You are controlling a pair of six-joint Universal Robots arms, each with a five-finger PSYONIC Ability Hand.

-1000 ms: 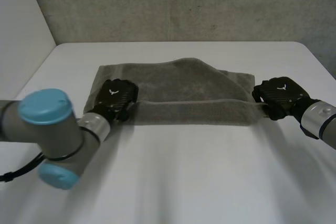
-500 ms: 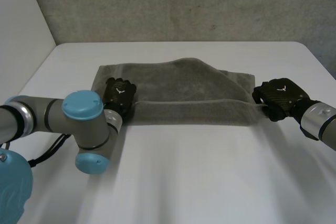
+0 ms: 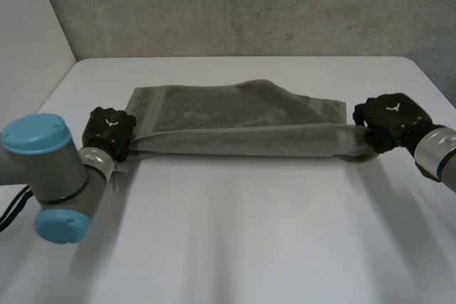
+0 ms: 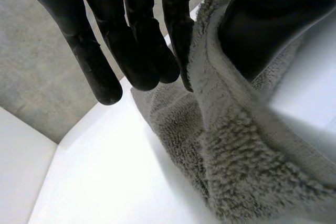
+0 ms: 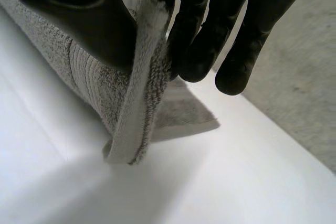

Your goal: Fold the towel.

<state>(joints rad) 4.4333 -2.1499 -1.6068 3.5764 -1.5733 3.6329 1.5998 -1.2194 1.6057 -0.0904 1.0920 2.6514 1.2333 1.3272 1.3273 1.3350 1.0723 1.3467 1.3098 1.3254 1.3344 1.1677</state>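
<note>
Towel (image 3: pixel 235 108) on table (image 3: pixel 249 233); left hand (image 3: pixel 108 130) at left end, right hand (image 3: pixel 390 116) opposite.

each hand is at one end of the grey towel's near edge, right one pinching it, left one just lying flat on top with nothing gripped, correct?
Not the left hand: the left wrist view shows it pinching the towel edge between thumb and fingers, not lying flat on top. The right hand pinches its end, as you said.

Bright, diffuse light whitens the table (image 3: pixel 235 247), and the towel (image 5: pixel 136 93) casts a soft shadow beneath.
</note>
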